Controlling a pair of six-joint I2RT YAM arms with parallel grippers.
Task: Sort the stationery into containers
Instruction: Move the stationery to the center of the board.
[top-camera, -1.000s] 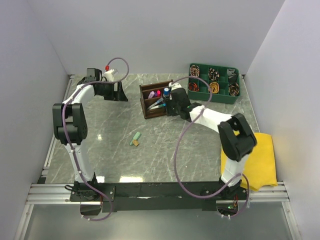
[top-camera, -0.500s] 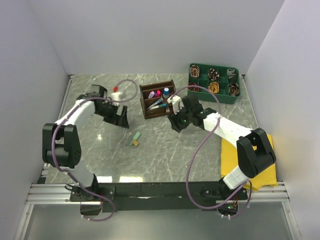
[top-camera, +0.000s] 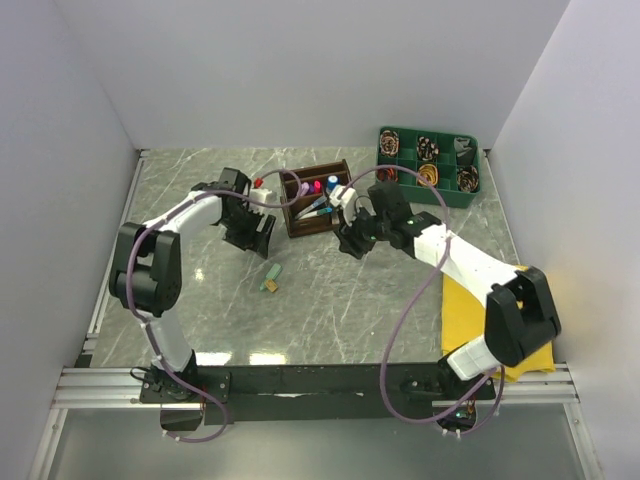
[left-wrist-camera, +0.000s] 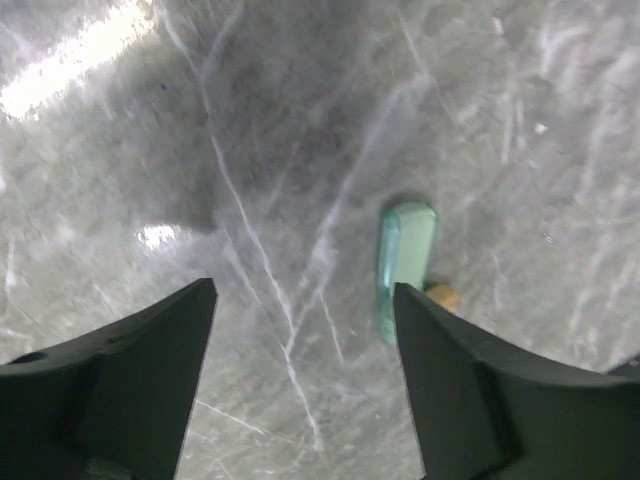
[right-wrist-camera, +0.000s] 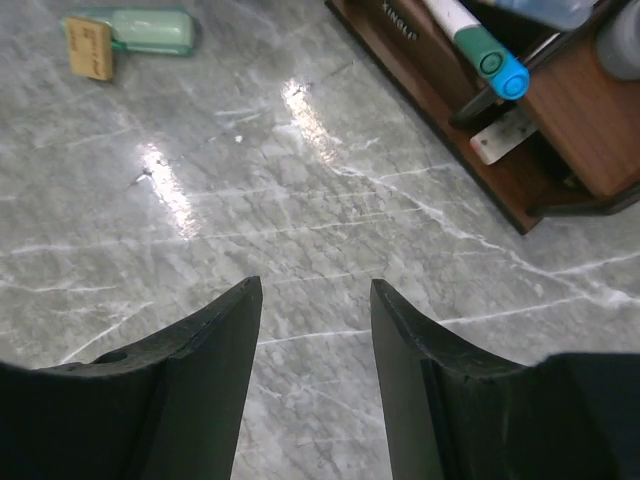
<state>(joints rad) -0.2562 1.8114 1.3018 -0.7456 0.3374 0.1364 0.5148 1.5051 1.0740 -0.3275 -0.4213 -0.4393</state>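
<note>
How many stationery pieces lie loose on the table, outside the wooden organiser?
2: a green eraser with a small tan piece right beside it, on the table in front of the organiser. Others may be hidden under the arms.

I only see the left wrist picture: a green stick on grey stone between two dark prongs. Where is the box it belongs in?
Observer: The top view shows a dark wooden organiser just right of the left pincer, with the green eraser lying well apart from it.
Operator: Is anything in that box?
Observer: Yes, it already holds several markers.
Operator: And the other arm?
Observer: The right pincer hangs open, holding nothing, by the organiser's near side.
</note>
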